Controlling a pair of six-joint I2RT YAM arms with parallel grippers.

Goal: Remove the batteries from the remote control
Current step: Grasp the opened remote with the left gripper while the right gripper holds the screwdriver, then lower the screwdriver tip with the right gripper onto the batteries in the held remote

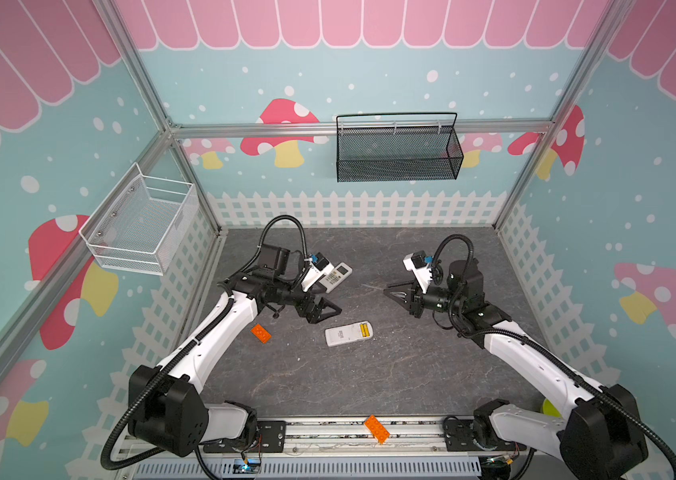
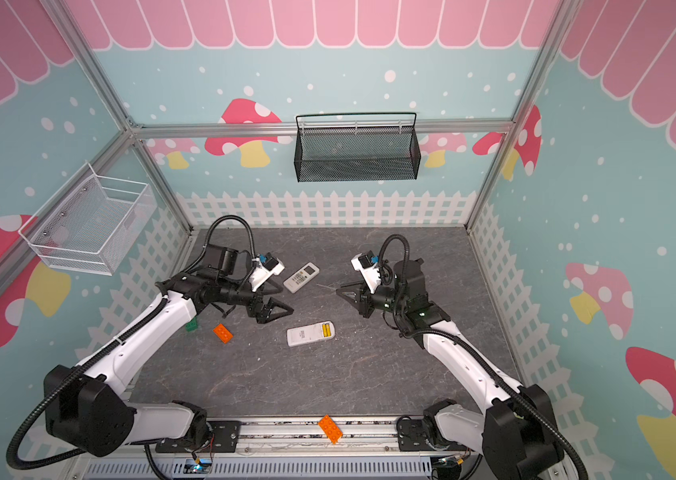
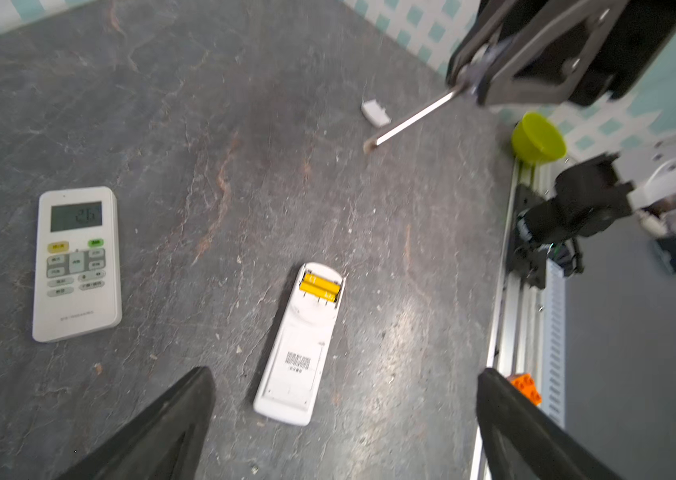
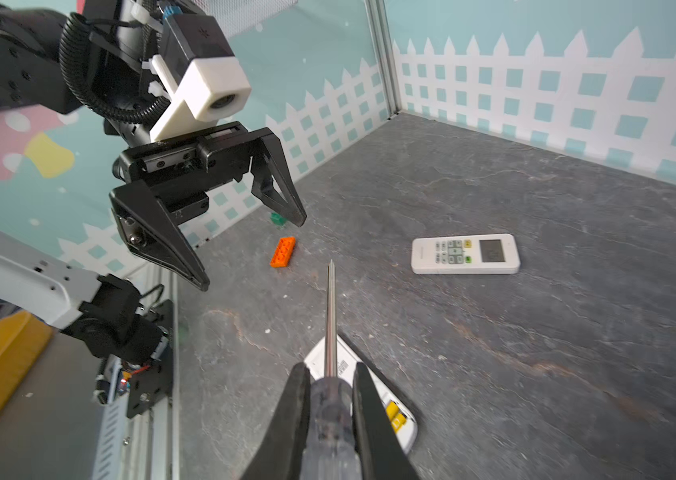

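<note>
At the middle of the dark, stone-patterned tabletop (image 1: 369,386), the remote control (image 1: 344,334) lies face down with its battery bay uncovered. Two yellow batteries (image 1: 364,330) sit side by side inside it; no black ones show.

Your left pincer (image 4: 253,254) hangs released, jaws wide, near the remote and touching nothing. Your right pincer (image 4: 330,399) is clenched on the clear handle of a screwdriver (image 4: 331,316), whose tip is in the air, apart from the remote.

You appear to be at the prying step, with no battery out yet. The next move likely calls for lowering the blade to one battery's end and levering it up, perhaps while the left pincer steadies the body.

A second remote (image 1: 336,276) lies face up nearer the back. A small white cover (image 3: 375,113) and an orange brick (image 1: 260,333) lie well apart. The walls show mushrooms and a white picket fence, and carry a white wire basket (image 1: 141,224) and a black mesh basket (image 1: 396,153).
</note>
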